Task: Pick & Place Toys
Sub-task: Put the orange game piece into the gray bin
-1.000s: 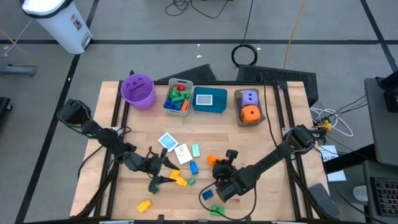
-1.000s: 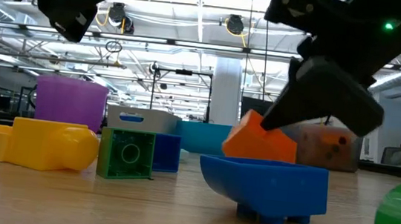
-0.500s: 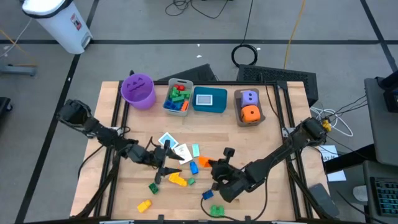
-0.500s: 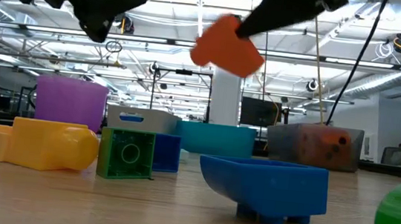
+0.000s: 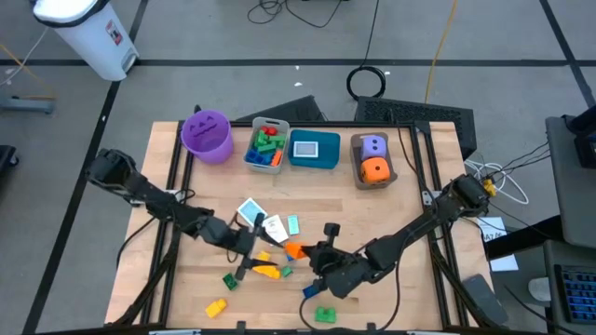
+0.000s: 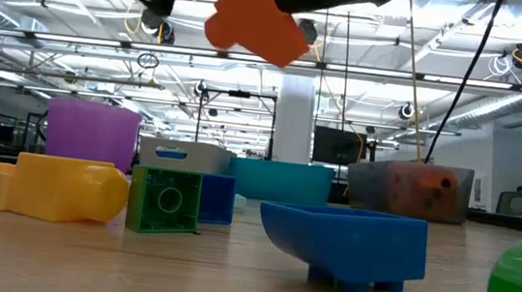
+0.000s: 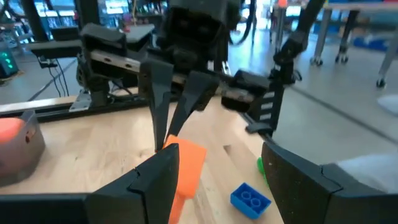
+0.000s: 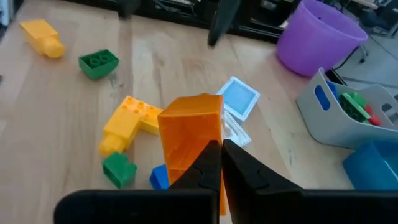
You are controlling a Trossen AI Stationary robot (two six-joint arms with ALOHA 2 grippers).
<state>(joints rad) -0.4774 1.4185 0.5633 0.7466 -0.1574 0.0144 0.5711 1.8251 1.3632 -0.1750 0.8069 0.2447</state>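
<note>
My right gripper (image 5: 300, 253) has carried the orange brick (image 5: 295, 250) farther toward the table's left since half a second ago, and in the low view the brick (image 6: 254, 16) now sits higher and more to the left, well clear of the wood. My jaws are pinched shut on it; the right wrist view shows my two dark fingers (image 8: 210, 163) nipping its lower edge. My left gripper (image 5: 250, 244) has come in too and now hangs just beside the brick, jaws part open with the brick showing between them.

In the low view both my arms are cut off at the top edge, so only dark shapes show there. From above, my own gripper covers only the right end of the brick, and I cannot tell whether the left fingers touch it.

The brick is plain bright orange, blocky, with smooth flat faces and one stepped corner. Under it on the table lie a yellow brick (image 8: 129, 121), a small green brick (image 8: 119, 168) and a blue brick (image 6: 346, 237), with the cards (image 5: 264, 221) near them. The dice (image 5: 374, 158) sit in the brown bin (image 5: 358, 172) at the far side.
</note>
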